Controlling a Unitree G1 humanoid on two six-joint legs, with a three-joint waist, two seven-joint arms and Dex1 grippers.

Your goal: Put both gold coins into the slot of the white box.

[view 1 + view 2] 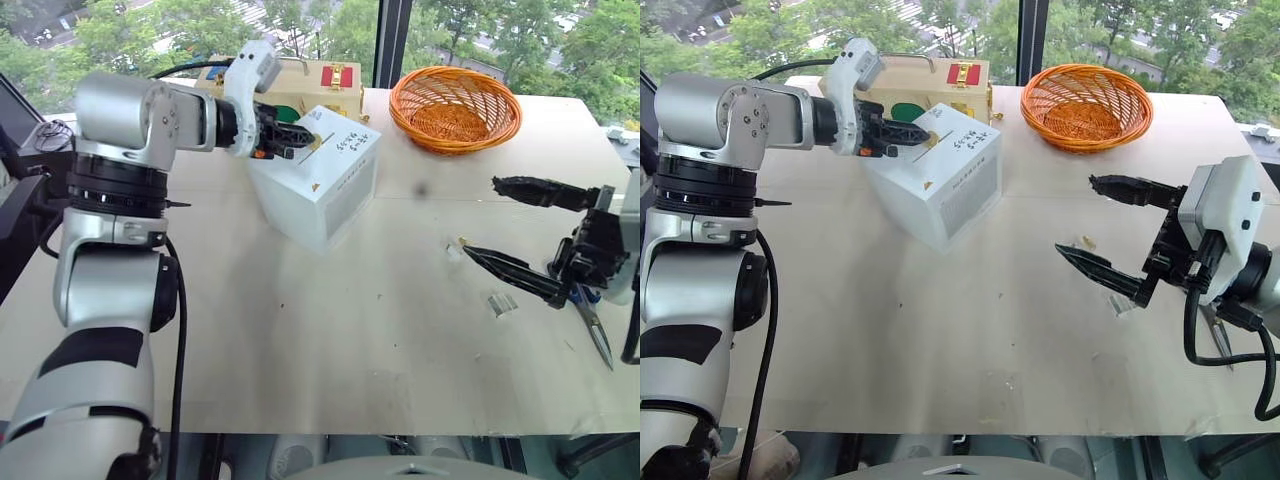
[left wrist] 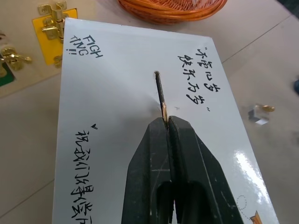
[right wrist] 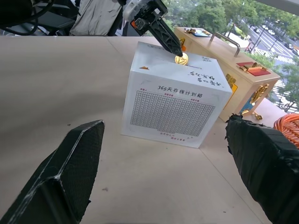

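The white box [image 2: 117, 93] has a smooth, glossy card surface that catches the light, with black ink handwriting on it. A gold coin [image 3: 181, 59] at its slot is shiny metal. Behind the box, the wooden case [image 3: 224, 51] carries brass-like latches. The basket [image 1: 455, 107] is woven orange wicker. The bench [image 1: 330, 330] is matt pale wood.

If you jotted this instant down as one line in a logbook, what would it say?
left gripper: shut on coin, edge at white box slot | right gripper: open, empty | second coin: on table
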